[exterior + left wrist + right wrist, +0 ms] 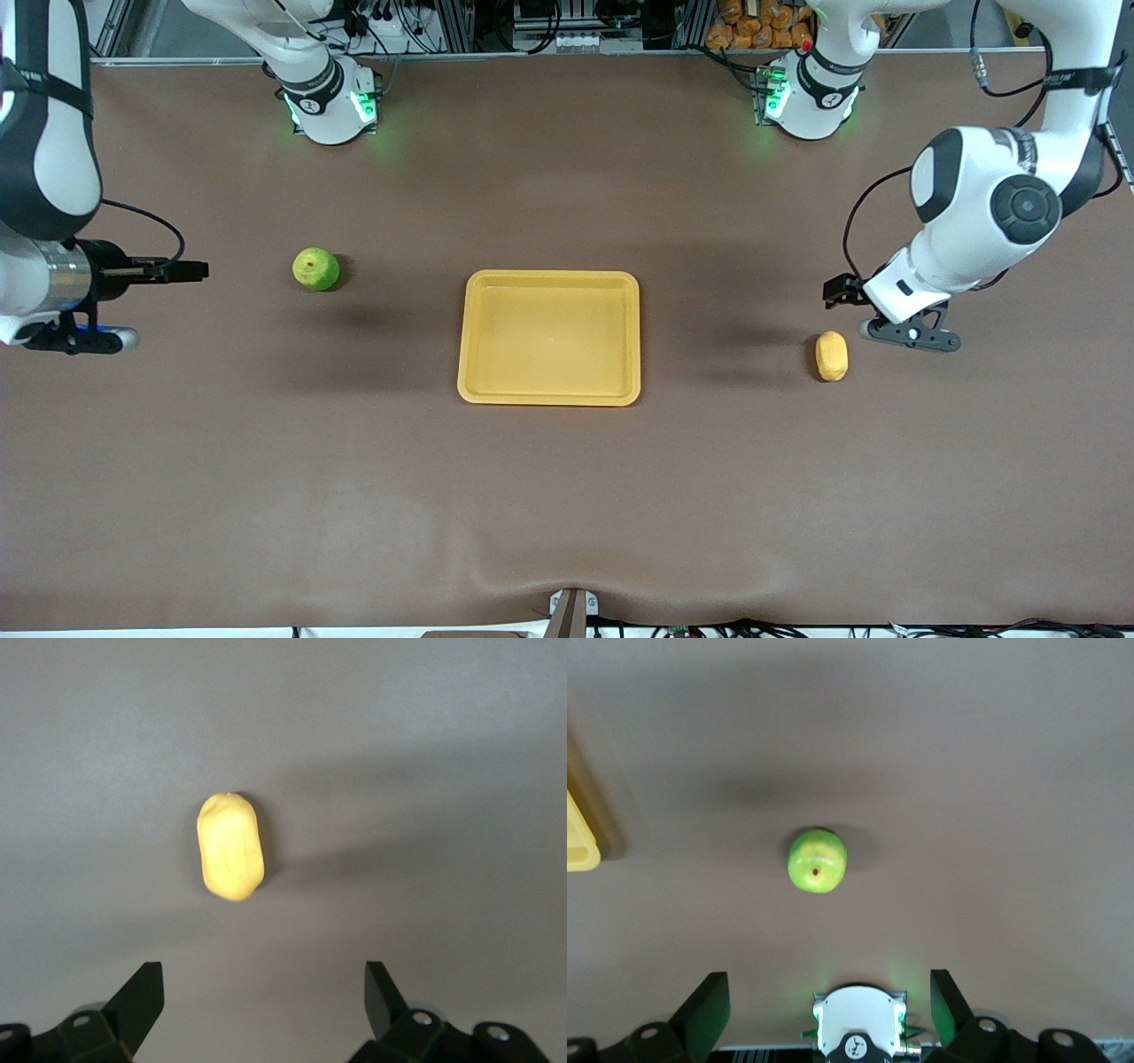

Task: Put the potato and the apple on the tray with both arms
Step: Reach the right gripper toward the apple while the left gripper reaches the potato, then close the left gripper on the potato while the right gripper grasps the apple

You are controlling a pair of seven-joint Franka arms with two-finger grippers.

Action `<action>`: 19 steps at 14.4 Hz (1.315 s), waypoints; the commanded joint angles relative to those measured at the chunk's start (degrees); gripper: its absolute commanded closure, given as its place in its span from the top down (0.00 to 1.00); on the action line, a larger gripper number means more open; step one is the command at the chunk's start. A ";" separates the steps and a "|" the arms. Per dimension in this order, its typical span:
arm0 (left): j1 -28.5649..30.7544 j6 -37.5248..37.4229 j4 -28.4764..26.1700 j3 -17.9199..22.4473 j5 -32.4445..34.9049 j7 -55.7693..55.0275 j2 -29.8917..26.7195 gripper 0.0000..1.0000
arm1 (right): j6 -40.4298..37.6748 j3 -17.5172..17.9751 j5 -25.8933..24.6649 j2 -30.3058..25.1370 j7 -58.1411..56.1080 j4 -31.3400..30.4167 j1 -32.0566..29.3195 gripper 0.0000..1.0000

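Yellow-orange tray (549, 390) flat mid-table. Green apple (316, 268) toward right arm's end. Oblong tan potato (831, 355) toward left arm's end.

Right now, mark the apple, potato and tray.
apple (316, 268): front view, middle of its green top.
potato (230, 847): left wrist view, middle of its yellow body.
tray (549, 282): front view, rim edge toward the robots' bases.
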 commanded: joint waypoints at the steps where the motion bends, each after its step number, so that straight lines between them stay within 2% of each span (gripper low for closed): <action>1: 0.25 6.47 -3.57 0.00 0.40 -0.50 0.61 1.00 | -2.10 0.71 0.40 1.50 0.45 -0.95 -0.80 1.00; 4: 1.03 12.97 -7.00 0.01 0.84 0.02 1.58 1.00 | -2.18 0.71 0.40 1.68 0.54 -2.01 -0.80 1.00; 7: 1.13 15.09 -7.27 0.18 8.46 -0.50 4.30 1.00 | -1.22 0.71 0.40 1.68 0.28 -5.43 -0.79 1.00; 8: 1.39 15.97 -7.27 0.36 9.18 -0.68 5.27 1.00 | -0.26 0.71 0.49 1.68 -0.07 -6.31 -0.71 1.00; 12: 3.59 19.75 -7.18 0.18 9.45 -2.87 8.08 1.00 | 5.62 0.98 1.81 1.15 -0.78 -12.90 -0.71 1.00; 19: 4.82 32.84 -7.36 0.09 9.54 -8.06 15.20 1.00 | 16.52 1.33 1.90 -0.34 -4.02 -22.83 -0.53 1.00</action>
